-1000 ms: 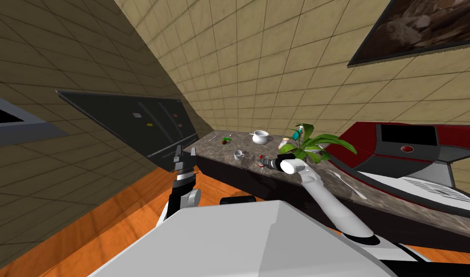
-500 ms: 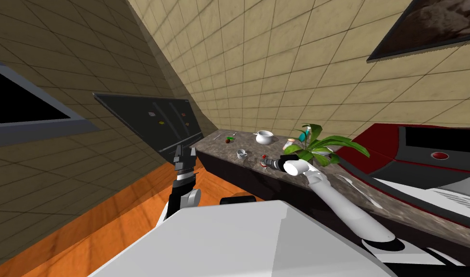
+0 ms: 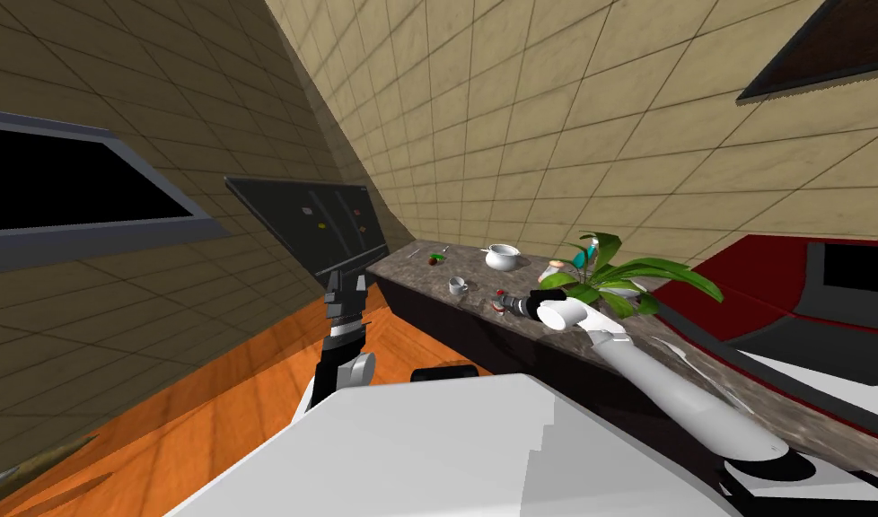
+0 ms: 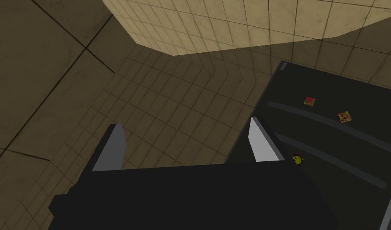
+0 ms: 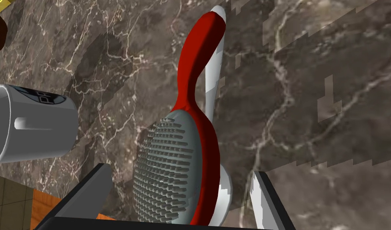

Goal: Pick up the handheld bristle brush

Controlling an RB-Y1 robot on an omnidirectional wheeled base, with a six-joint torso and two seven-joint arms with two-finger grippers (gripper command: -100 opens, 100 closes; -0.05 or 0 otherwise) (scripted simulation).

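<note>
Swinging leftward, the robot's head camera has shifted while its right gripper (image 5: 179,171) stays at the marbled surface (image 5: 310,100), fingers spread wide and gripping nothing. Between them, touching neither, lies the red bristle brush (image 5: 190,119); a white mug (image 5: 30,123) sits beyond one finger. The left gripper (image 4: 184,123) has its fingers apart, empty.

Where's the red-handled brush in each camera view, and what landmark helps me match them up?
Head view: the brush lies on the marble counter at the right gripper tips.
Right wrist view: the brush lies between the open fingers, bristle pad nearest, handle pointing away.
Left wrist view: the open left gripper faces a dark panel with magnets.
Shared landmark: the white mug beside the brush.
</note>
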